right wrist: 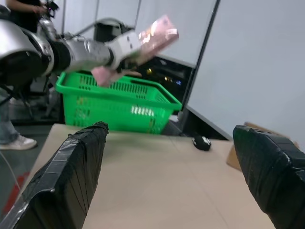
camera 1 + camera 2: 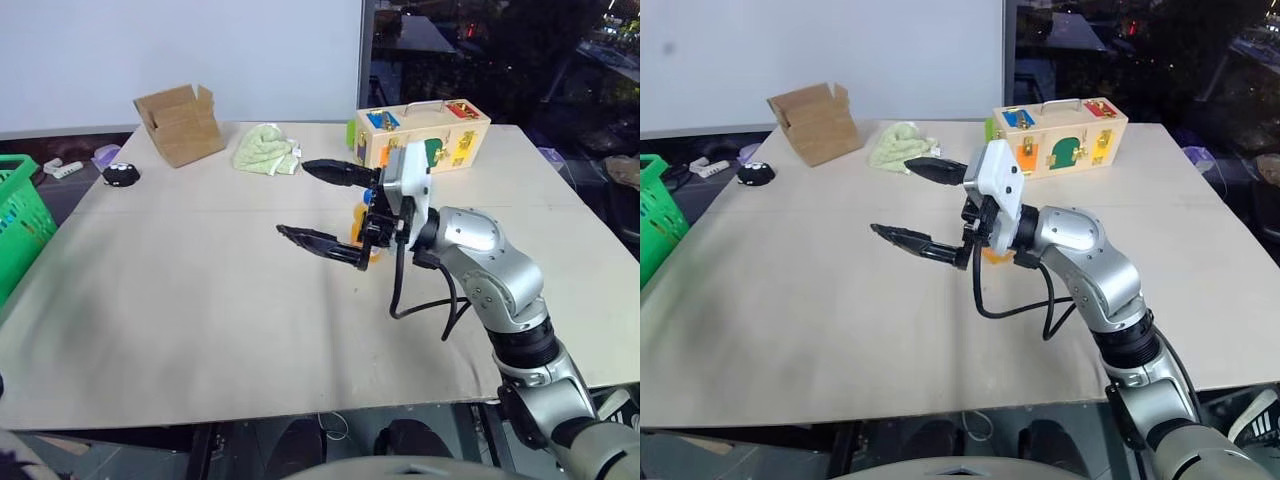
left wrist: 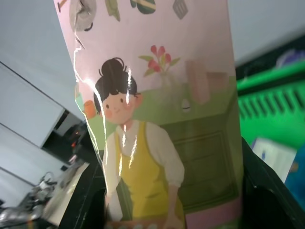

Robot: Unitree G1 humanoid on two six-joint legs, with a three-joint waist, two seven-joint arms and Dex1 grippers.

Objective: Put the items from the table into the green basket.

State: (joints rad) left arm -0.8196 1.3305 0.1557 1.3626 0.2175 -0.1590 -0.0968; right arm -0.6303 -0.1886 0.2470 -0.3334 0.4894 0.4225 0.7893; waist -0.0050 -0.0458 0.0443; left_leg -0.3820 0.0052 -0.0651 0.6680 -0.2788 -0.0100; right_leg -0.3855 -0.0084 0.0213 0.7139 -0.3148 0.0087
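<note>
Carton (image 1: 155, 36) pinched in the left gripper (image 1: 125, 61) hangs above the green basket (image 1: 119, 102), best released low and centred, while the right gripper (image 2: 335, 205) waits spread over the table (image 2: 200, 300).

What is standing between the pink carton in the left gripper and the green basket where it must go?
Nothing visible. In the right wrist view the left gripper, shut on the pink carton, holds it above the green basket, with only open air between them. The basket's top is open.
</note>
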